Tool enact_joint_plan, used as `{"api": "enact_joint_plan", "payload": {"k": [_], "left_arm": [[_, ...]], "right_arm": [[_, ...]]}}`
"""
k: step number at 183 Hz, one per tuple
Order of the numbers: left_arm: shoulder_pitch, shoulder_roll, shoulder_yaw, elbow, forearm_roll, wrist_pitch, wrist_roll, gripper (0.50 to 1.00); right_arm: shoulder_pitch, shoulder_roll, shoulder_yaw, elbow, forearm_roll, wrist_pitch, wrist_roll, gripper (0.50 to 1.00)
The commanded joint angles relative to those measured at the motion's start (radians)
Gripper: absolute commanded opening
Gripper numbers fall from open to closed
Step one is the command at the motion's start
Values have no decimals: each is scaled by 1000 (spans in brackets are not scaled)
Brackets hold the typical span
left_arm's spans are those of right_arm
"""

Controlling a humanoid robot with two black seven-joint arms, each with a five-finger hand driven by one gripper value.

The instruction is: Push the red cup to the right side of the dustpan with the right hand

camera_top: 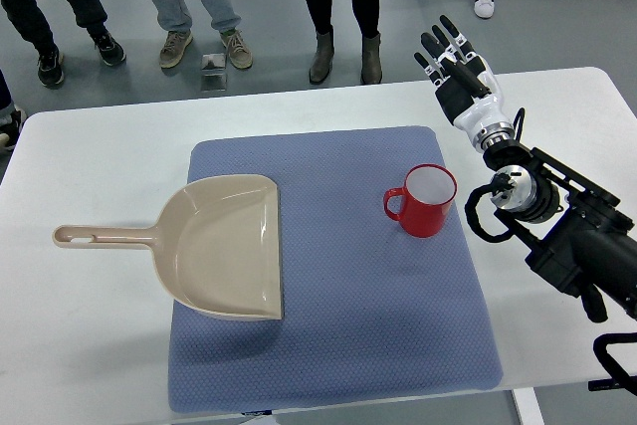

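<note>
A red cup [425, 200] with a white inside stands upright on the blue mat [338, 276], its handle pointing left. A beige dustpan [221, 244] lies on the mat's left part, its handle reaching left over the white table [90, 345]. The cup is well to the right of the dustpan, with bare mat between them. My right hand [455, 67] is above the table's far right, behind and to the right of the cup, fingers stretched out and holding nothing. It does not touch the cup. My left hand is out of view.
Several people's legs and shoes stand beyond the table's far edge. My right arm [567, 226] crosses the table's right side. A small grey object [214, 68] sits on the floor behind the table.
</note>
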Motion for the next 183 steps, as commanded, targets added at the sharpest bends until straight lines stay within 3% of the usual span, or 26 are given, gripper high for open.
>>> {"api": "enact_joint_plan", "payload": {"k": [1,183], "left_arm": [[2,0,-1,-1,0,0,0,1000],[14,0,2,-7,0,0,0,1000]], "right_arm": [[2,0,-1,0,0,1,0,928],[19,-13,-1,-2,-5,-6,0,928]]}}
